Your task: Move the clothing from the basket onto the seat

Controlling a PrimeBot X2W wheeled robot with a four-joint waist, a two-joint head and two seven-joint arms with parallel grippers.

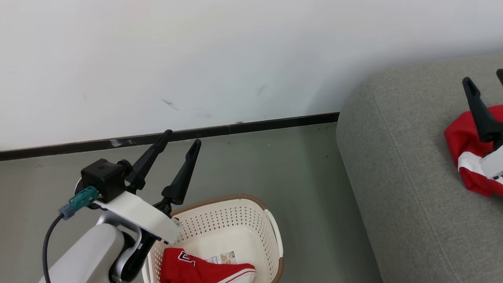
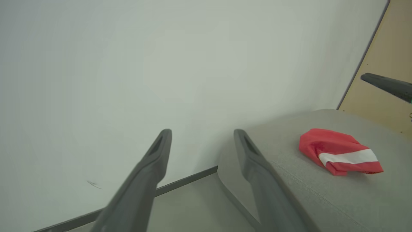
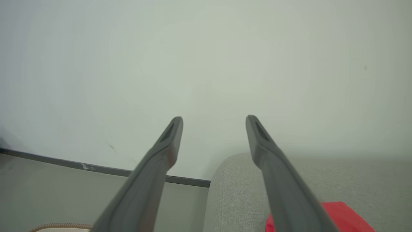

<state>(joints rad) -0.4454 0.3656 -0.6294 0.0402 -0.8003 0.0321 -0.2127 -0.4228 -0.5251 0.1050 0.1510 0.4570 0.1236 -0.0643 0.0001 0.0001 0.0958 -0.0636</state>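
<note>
Hovering wide open and empty at lower left of the head view, the left gripper (image 1: 182, 138) sits by the cream basket (image 1: 235, 197) holding a red jersey (image 1: 196, 269), while the right gripper (image 1: 484, 76), equally spread, hangs at right edge over a red striped garment (image 1: 463, 137) on the grey seat (image 1: 393, 157).

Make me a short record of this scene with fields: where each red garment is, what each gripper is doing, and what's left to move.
basket garment: red, with a black-and-white letter, lying in the basket
sofa garment: red with a white stripe, crumpled on the grey sofa
left gripper: open, empty, raised beside the basket
right gripper: open, empty, above the sofa garment
left to move: the basket garment
</note>
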